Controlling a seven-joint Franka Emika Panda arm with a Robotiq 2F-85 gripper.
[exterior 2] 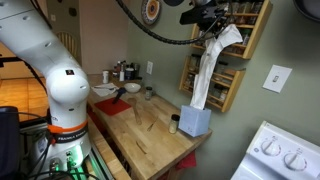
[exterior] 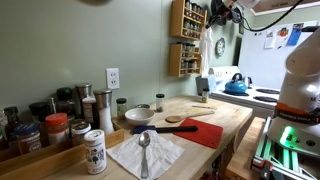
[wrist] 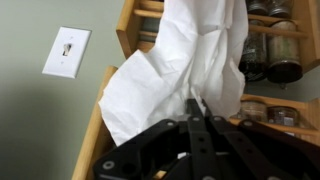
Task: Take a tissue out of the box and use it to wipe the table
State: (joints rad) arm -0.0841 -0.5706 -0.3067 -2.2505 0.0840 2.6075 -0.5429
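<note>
The wooden table (exterior 2: 140, 142) lay far below. The long white tissue (exterior 2: 210, 65) hung high over it, its bottom end reaching the small box (exterior 2: 194, 122). Your gripper (wrist: 193, 106) was at the tissue's top end, pinching it tight.

The tissue (exterior 2: 208, 62) was plain white with no print, set against a muted sage-green wall (exterior: 60, 40). The gripper (wrist: 192, 112) was matte black, and the robot arm (exterior 2: 50, 60) glossy white. The box (exterior 2: 194, 121) was pale blue-grey. The table (exterior 2: 150, 140) was light honey wood, striped in butcher-block strips. The spice rack (wrist: 108, 105) was warm golden-brown wood. In an exterior view, the kettle (exterior: 236, 85) was bright blue, the stove (exterior: 262, 97) white, the mat (exterior: 205, 132) red and the napkin (exterior: 150, 155) white.
</note>
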